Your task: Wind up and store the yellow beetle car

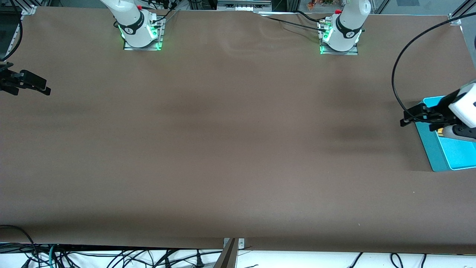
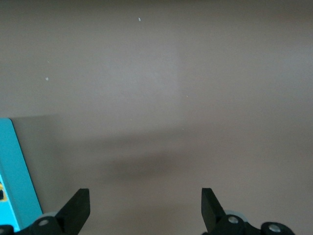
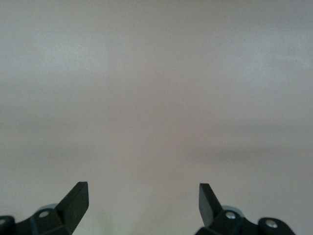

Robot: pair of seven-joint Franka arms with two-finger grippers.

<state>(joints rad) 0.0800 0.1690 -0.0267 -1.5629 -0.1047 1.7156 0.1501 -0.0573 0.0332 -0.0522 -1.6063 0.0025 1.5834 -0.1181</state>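
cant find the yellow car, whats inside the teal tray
The teal tray shows bare floor where visible. The left gripper and its wrist cover one end; a small yellow-gold bit peeks out there, unidentifiable.

My front camera high across from both bases, facing them over the table (image 1: 223, 149), each wrist camera looking down past open fingertips, left one sharing the teal tray (image 1: 446, 152) (image 2: 17, 171) edge

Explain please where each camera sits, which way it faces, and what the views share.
Front view: high across the table, facing both bases; left gripper over the teal tray, right gripper at the right arm's end.
Left wrist view: looks down between open fingers at table and tray edge.
Right wrist view: open fingers, bare table.
Shared: tray, brown table.
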